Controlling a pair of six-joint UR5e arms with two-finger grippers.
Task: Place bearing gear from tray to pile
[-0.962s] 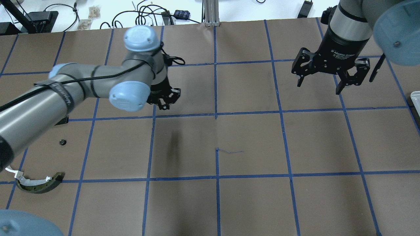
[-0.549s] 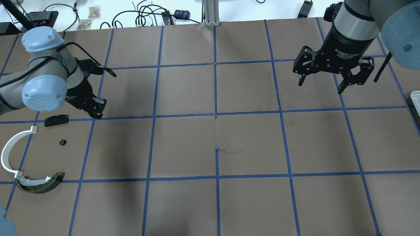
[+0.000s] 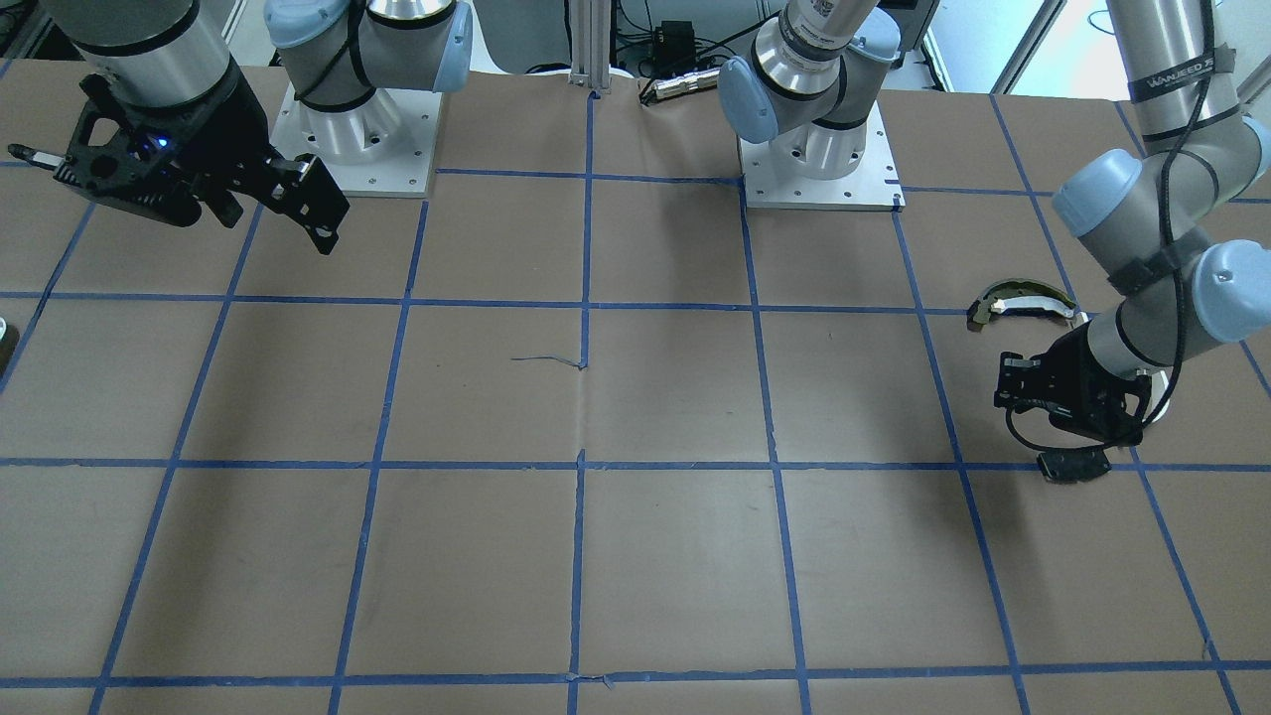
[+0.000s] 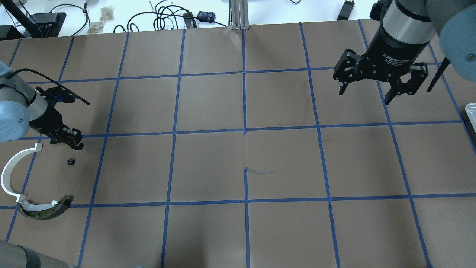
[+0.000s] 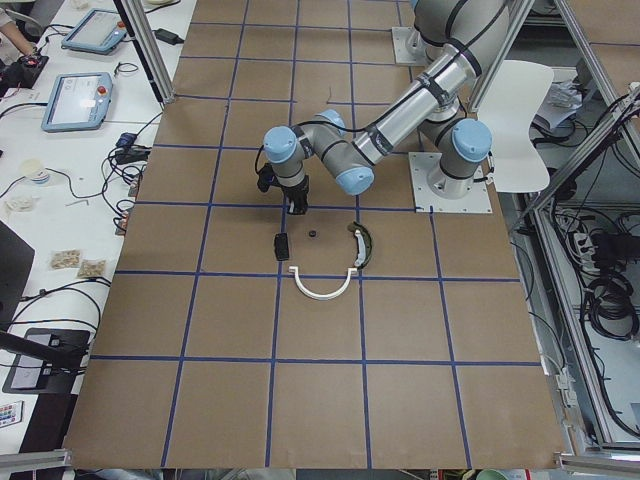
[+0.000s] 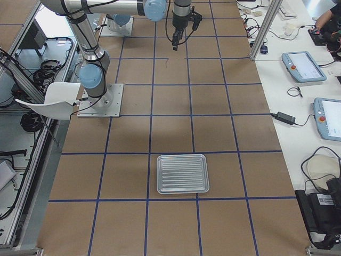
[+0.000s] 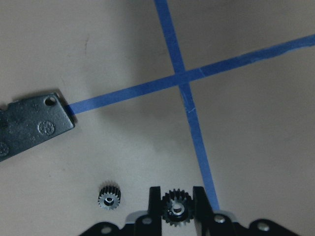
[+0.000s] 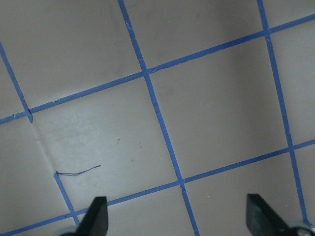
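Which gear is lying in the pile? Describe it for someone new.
Go to the table's left-arm end, where the white curved strip and black plate lie. The loose gear sits on bare paper beside the plate; the other one, the held gear, is pinched in the left gripper.

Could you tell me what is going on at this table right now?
The left end effector is shut on a small dark toothed metal gear, just over the pile: a flat black plate, a second small gear, a white curved plastic strip and an olive-and-white crescent piece. The gear is not yet released. The right end effector hangs open and empty, and the ribbed silver tray looks empty.
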